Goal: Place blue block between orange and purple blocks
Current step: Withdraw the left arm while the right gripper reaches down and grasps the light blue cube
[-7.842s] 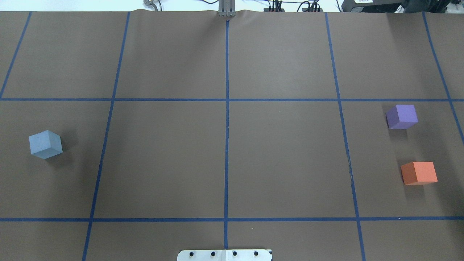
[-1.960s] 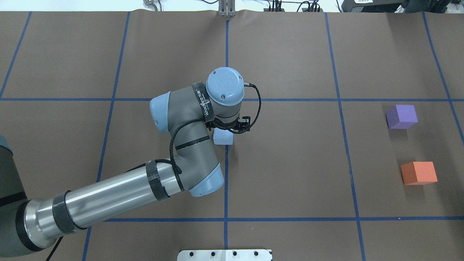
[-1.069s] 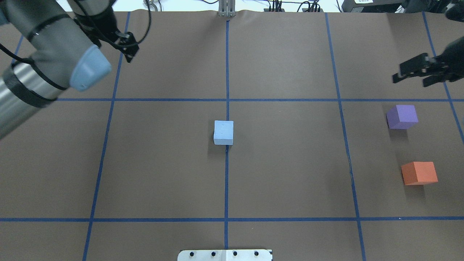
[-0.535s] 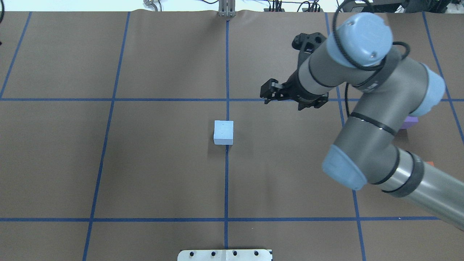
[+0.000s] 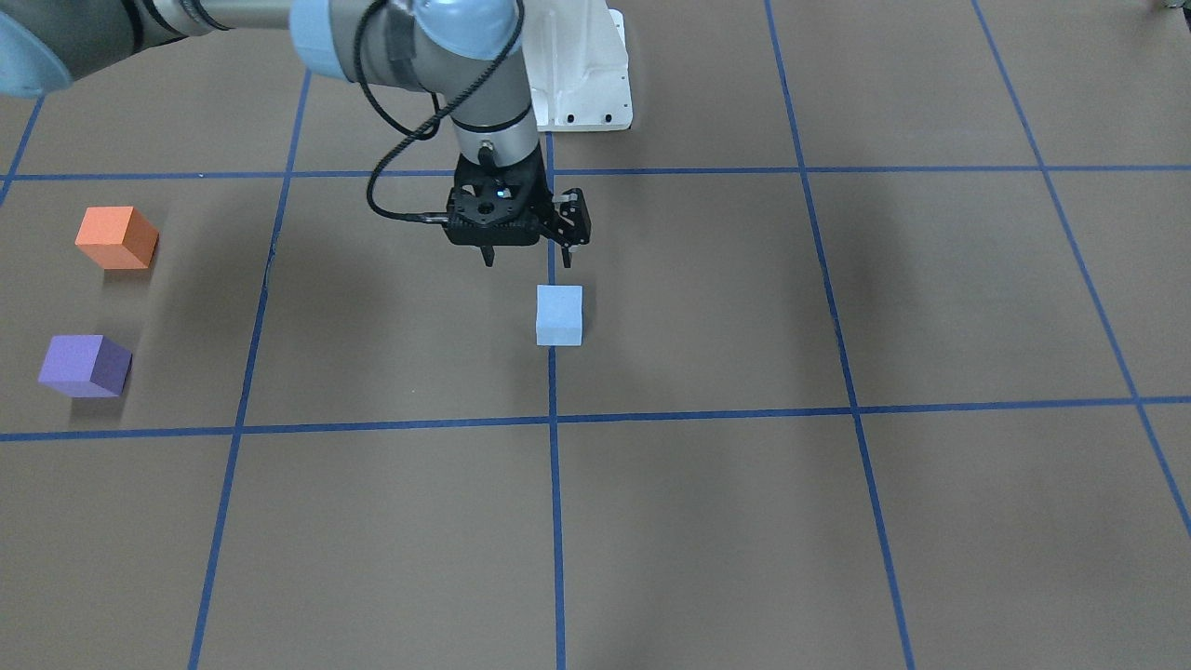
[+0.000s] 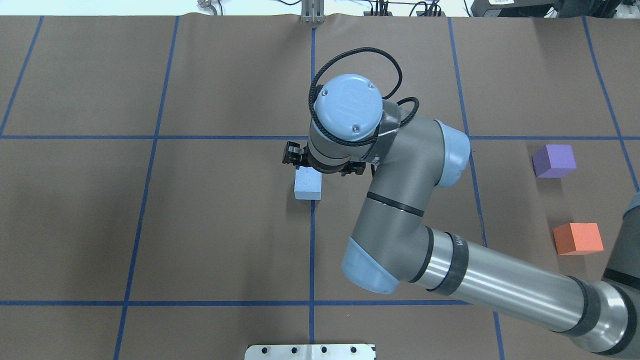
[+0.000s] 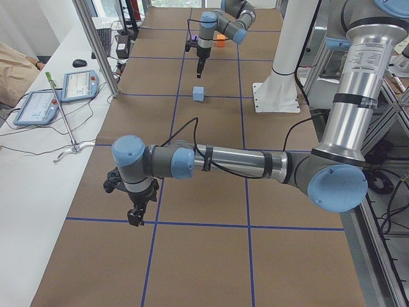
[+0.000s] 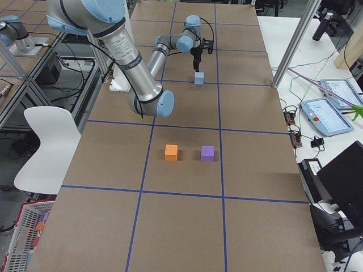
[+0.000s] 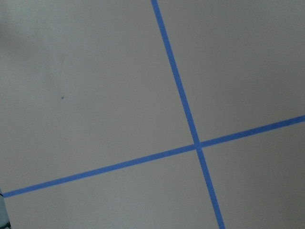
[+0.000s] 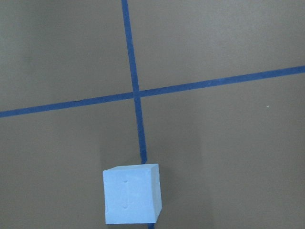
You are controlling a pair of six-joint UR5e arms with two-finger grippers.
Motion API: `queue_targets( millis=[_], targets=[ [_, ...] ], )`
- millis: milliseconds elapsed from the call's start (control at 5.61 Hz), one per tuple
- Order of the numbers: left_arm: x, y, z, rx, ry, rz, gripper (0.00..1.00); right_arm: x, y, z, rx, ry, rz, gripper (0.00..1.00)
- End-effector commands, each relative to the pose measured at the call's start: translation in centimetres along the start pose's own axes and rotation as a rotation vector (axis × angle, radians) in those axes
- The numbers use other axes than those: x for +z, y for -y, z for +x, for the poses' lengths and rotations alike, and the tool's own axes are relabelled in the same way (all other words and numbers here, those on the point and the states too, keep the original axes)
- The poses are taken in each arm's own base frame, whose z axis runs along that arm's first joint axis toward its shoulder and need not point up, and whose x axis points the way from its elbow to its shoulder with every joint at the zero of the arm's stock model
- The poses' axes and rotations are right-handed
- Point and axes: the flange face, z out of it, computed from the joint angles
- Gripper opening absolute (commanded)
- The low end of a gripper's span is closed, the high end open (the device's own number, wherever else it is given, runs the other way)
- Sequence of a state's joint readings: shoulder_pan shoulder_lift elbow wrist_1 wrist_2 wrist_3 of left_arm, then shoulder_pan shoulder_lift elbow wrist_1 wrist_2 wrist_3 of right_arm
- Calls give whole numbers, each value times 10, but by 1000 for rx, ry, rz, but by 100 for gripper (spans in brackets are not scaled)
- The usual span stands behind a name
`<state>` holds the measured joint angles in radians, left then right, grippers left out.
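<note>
Since half a second ago the right arm has swung in from just right of the centre, and the right gripper now hangs just above the blue block, fingers spread apart and holding nothing. That block sits on the centre tape line, well apart from the purple block and orange block at the right, purple farther from the robot, orange nearer. The left gripper hovers fairly high at the table's left end; it is wide open.

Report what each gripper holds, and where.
Nothing is held. The right gripper hangs open near the blue block, free on the table; the left gripper carries nothing visible.
</note>
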<state>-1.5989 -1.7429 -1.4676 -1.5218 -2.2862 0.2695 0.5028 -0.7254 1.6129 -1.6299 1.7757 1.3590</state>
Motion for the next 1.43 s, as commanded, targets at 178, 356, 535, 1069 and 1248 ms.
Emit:
queue_targets(
  millis=[178, 356, 535, 1069, 1248],
  targets=[
    [15, -27, -6, -30, -85, 3, 100, 69, -13, -22, -39, -96, 25, 100],
    [15, -27, -7, -28, -85, 3, 100, 84, -18, -21, -52, -88, 43, 100],
    [15, -27, -7, -30, -85, 3, 100, 98, -20, -16, -56, -83, 44, 100],
    [15, -26, -6, -24, -84, 5, 100, 97, -19, -18, -71, -68, 49, 2],
    [15, -26, -6, -23, -83, 7, 100, 87, -17, -18, -70, -50, 53, 0]
  ],
)
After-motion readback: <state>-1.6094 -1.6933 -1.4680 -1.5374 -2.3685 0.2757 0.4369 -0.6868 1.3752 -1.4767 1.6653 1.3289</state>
